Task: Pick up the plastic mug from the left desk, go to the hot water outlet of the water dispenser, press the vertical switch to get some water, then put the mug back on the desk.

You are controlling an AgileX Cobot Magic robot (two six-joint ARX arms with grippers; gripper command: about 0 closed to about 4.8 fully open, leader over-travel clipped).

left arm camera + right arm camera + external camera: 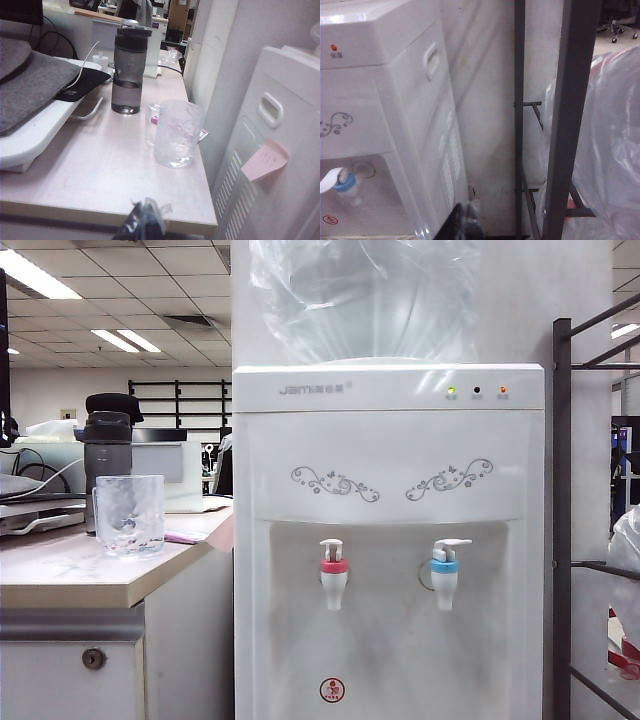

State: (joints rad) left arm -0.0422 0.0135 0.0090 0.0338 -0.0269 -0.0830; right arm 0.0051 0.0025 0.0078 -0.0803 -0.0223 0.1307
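The clear plastic mug (129, 514) (176, 133) stands upright on the left desk (70, 575) (105, 170) near its right edge, handle turned away from the water dispenser (390, 440) (280, 125) (385, 75). On the dispenser's front, the hot water outlet (334, 580) has a red collar and the vertical switch (331, 548) on top. My left gripper (145, 220) is shut and empty, short of the desk's front edge and well back from the mug. Beside the dispenser's right flank my right gripper (465, 222) is shut, holding nothing. Neither gripper shows in the exterior view.
A dark grey flask (108, 445) (128, 70) stands behind the mug. The blue-collared tap (445, 575) (344, 184) sits right of the red one. A dark metal rack (565, 520) (570, 100) with plastic-wrapped goods (615, 135) stands right of the dispenser. A grey cushion on a white tray (30, 100) fills the desk's left.
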